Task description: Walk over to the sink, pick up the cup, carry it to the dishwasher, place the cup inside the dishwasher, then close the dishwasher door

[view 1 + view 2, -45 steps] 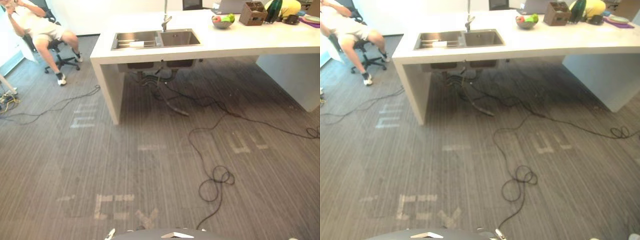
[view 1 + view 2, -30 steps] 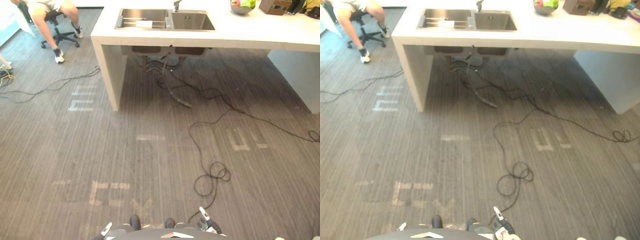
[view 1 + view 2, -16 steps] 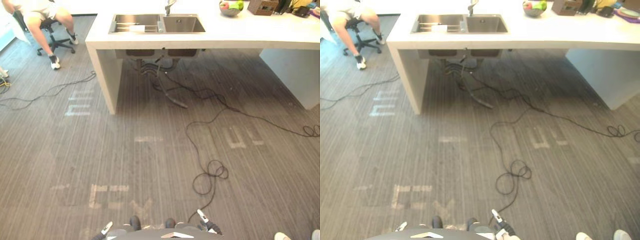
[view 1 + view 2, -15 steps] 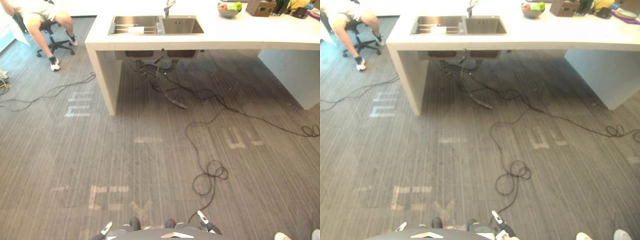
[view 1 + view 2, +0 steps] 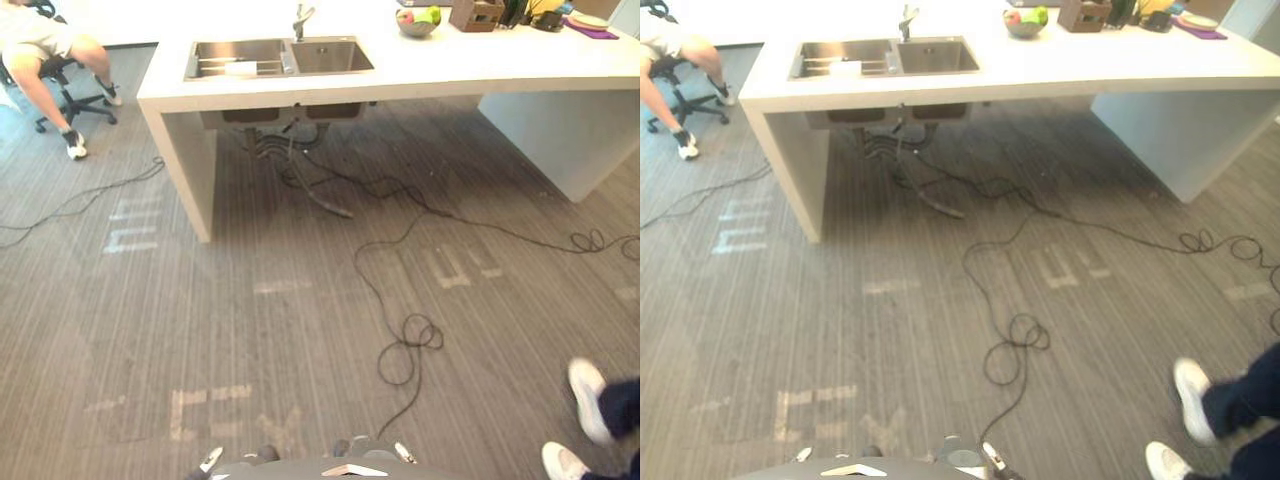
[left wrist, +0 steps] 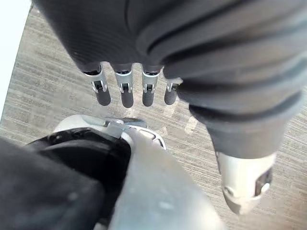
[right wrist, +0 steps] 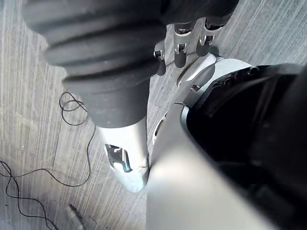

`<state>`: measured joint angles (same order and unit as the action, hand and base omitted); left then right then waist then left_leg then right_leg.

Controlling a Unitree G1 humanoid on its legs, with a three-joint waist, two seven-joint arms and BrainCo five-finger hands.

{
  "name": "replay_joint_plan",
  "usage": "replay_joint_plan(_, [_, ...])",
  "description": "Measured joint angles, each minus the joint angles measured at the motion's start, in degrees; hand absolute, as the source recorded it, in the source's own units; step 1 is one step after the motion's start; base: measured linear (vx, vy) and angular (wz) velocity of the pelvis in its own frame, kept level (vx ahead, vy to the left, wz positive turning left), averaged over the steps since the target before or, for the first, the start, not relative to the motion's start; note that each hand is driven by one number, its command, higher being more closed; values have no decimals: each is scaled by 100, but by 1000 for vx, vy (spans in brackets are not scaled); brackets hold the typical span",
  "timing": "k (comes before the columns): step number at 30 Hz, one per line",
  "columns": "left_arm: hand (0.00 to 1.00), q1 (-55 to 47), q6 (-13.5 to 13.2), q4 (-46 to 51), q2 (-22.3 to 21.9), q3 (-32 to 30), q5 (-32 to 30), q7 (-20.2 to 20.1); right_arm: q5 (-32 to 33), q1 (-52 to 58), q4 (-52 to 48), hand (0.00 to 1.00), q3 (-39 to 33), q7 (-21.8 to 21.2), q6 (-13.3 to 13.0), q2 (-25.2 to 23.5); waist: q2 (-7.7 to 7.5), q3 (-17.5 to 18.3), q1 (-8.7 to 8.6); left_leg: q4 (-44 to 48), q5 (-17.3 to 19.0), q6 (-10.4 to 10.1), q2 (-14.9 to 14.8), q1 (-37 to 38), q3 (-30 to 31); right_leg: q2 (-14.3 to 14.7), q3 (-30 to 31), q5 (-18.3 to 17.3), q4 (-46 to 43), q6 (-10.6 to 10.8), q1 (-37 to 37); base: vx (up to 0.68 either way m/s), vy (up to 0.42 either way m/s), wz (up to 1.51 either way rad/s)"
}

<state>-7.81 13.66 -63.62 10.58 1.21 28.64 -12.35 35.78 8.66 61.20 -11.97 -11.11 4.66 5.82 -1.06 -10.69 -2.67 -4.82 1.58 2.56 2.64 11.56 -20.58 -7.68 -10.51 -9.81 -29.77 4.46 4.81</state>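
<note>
Ahead, a long white worktop [image 5: 480, 62] spans the top of the head view, with a double stainless-steel sink [image 5: 330, 57] set into it toward the upper left. A small white object [image 5: 240, 68] lies in the sink's left basin, too small to tell whether it is the cup. Over the grey carpet floor [image 5: 250, 330], the left robot hand [image 6: 125, 91] and the right robot hand [image 7: 180, 52] hang with fingers straight, holding nothing. A seated person [image 5: 35, 40] is at upper left, and another person's white shoes [image 5: 585, 385] are at lower right.
</note>
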Motion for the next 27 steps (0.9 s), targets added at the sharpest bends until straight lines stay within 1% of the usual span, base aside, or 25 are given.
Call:
replay_joint_plan(1, [0, 12, -72, -3, 35, 129, 13, 80, 39, -28, -32, 0, 6, 33, 10, 8, -2, -21, -48, 3, 42, 44, 32, 104, 17, -145, -70, 98, -698, -118, 272, 134, 42, 0])
replay_joint_plan(2, [0, 38, -190, 5, 61, 192, 130, 195, 121, -73, -80, 0, 10, 90, 11, -4, 28, -103, -90, 24, 52, 134, 50, 341, 53, -291, -120, 280, -1383, -130, 486, 190, 21, 10])
replay_joint_plan(3, [0, 73, -327, 44, 81, 249, 358, 402, 299, -77, -153, 0, 13, 180, 20, -6, -11, -221, -108, 110, 172, 173, 41, 512, 99, -421, -183, 59, -1887, -67, 704, 204, -9, 27])
replay_joint_plan(4, [0, 190, -387, 254, 71, 298, 604, 574, 434, -60, -168, 0, 17, 204, 31, -31, -26, -232, -125, 308, 337, 159, -42, 552, 211, -449, -302, -132, -1736, -30, 814, 182, -17, 37])
replay_joint_plan(5, [0, 260, -427, 444, 49, 334, 734, 661, 476, -38, -168, 0, 31, 240, 32, -46, -26, -236, -133, 389, 406, 136, -84, 537, 274, -431, -353, -127, -1469, -26, 850, 173, -32, 56])
replay_joint_plan(6, [0, 416, -619, 908, -84, 351, 895, 774, 501, 5, -169, 0, 57, 291, 21, -66, -45, -249, -159, 474, 508, 97, -148, 538, 415, -377, -459, 1, -707, -37, 896, 211, -44, 61])
replay_joint_plan(7, [0, 574, -831, 1470, -234, 360, 941, 877, 540, 30, -168, 0, 78, 325, 7, -92, -53, -257, -192, 484, 589, 34, -159, 539, 570, -291, -462, 319, 262, -53, 947, 229, -57, 65])
replay_joint_plan(8, [0, 661, -912, 1749, -311, 377, 941, 917, 555, 36, -159, 0, 82, 368, 14, -111, -96, -298, -221, 485, 623, 12, -160, 538, 660, -276, -454, 510, 767, -48, 952, 353, -124, 65])
replay_joint_plan(9, [0, 782, -1057, 2341, -447, 478, 934, 990, 555, 42, -152, 0, 65, 421, 32, -143, -151, -368, -281, 500, 710, -41, -155, 530, 784, -210, -437, 975, 1860, 16, 932, 317, -134, 59])
replay_joint_plan(10, [0, 855, -1163, 2867, -506, 596, 931, 1074, 597, 156, -152, 0, 18, 428, 68, -202, -237, -436, -309, 579, 841, -128, -108, 523, 881, -210, -432, 1116, 2446, 79, 949, 399, -204, 52])
replay_joint_plan(11, [0, 877, -1183, 3056, -513, 627, 931, 1086, 671, 158, -153, 0, -31, 431, 79, -234, -269, -486, -322, 632, 906, -180, -91, 564, 944, -224, -438, 1115, 2459, 77, 953, 300, -176, 39])
replay_joint_plan(12, [0, 854, -1201, 3348, -506, 632, 932, 1090, 736, 338, -159, 0, -155, 451, 114, -303, -305, -516, -364, 789, 1171, -276, -85, 685, 1009, -224, -425, 1052, 2390, 29, 851, 460, -253, 21])
replay_joint_plan(13, [0, 857, -1228, 3438, -527, 613, 932, 1106, 764, 441, -167, 0, -203, 491, 153, -305, -297, -531, -369, 884, 1298, -323, -135, 769, 1048, -175, -336, 1345, 2309, -161, 817, 532, -246, 10])
replay_joint_plan(14, [0, 815, -1237, 3670, -527, 636, 929, 1124, 782, 508, -195, 0, -244, 555, 185, -299, 12, -588, -417, 1080, 1538, -403, -362, 815, 1101, -58, -329, 1381, 1721, -206, 998, 663, -292, 5])
replay_joint_plan(15, [0, 775, -1241, 3910, -546, 690, 928, 1120, 845, 687, -297, 0, -302, 590, 182, -271, 244, -519, -448, 1166, 1781, -310, -534, 835, 1136, 4, -399, 1359, 1094, -334, 1248, 434, -182, 10])
replay_joint_plan(16, [0, 742, -1242, 4048, -563, 711, 926, 1117, 917, 807, -405, 0, -358, 621, 198, -259, 312, -481, -453, 1187, 1847, -212, -593, 876, 1147, 10, -483, 1267, 781, -448, 1351, 594, -249, 27])
replay_joint_plan(17, [0, 674, -1249, 4283, -615, 732, 927, 1105, 992, 860, -446, 0, -450, 624, 192, -302, 493, -400, -484, 1598, 1770, -320, -716, 797, 1188, 5, -600, 754, 273, -653, 1434, 578, -289, 29])
replay_joint_plan(18, [0, 643, -1239, 4526, -635, 774, 929, 1095, 988, 846, -472, 0, -512, 633, 181, -306, 413, -392, -507, 2491, 1533, -491, -797, 497, 1208, -67, -629, 423, 5, -645, 1331, 578, -289, 27])
replay_joint_plan(19, [0, 589, -1239, 4662, -656, 811, 931, 1082, 984, 869, -536, 0, -511, 631, 177, -308, 408, -394, -507, 2987, 1362, -611, -871, 345, 1238, -61, -669, 283, -17, -652, 1190, 546, -302, 22])
replay_joint_plan(20, [0, 483, -1254, 4910, -740, 893, 941, 1067, 976, 905, -640, 0, -508, 604, 112, -315, 440, -381, -513, 4105, 877, -909, -1102, -42, 1320, 16, -752, 41, 52, -684, 841, 555, -242, 22])
replay_joint_plan(21, [0, 458, -1267, 5090, -784, 1057, 944, 1065, 966, 880, -642, 0, -510, 534, -50, -290, 472, -363, -489, 5410, 713, -1022, -1353, -587, 1397, 179, -828, -154, 225, -757, 481, 751, -297, 18])
replay_joint_plan(23, [0, 379, -1331, 5459, -798, 1190, 947, 1071, 962, 751, -699, 0, -477, 424, -272, -204, 498, -349, -410, 6587, 846, -837, -1577, -1241, 1301, 396, -895, -253, 604, -832, -121, 504, -133, 4])
replay_joint_plan(24, [0, 371, -1411, 5647, -783, 1271, 950, 1073, 992, 658, -814, 0, -418, 403, -336, -136, 475, -343, -350, 6740, 942, -740, -1570, -1537, 1227, 431, -926, -291, 799, -830, -402, 397, -68, -4])
replay_joint_plan(25, [0, 373, -1480, 5827, -785, 1303, 951, 1078, 1017, 602, -895, 0, -358, 390, -365, -61, 452, -344, -291, 6657, 1070, -650, -1517, -1806, 1158, 455, -931, -285, 992, -813, -634, 547, -68, -15])
replay_joint_plan(27, [0, 388, -1689, 6214, -748, 1366, 950, 1087, 1331, 221, -929, 0, -216, 368, -414, 93, 373, -320, -122, 5478, 1302, -485, -1258, -2260, 1048, 429, -857, -227, 1426, -710, -1054, 472, -20, -27])
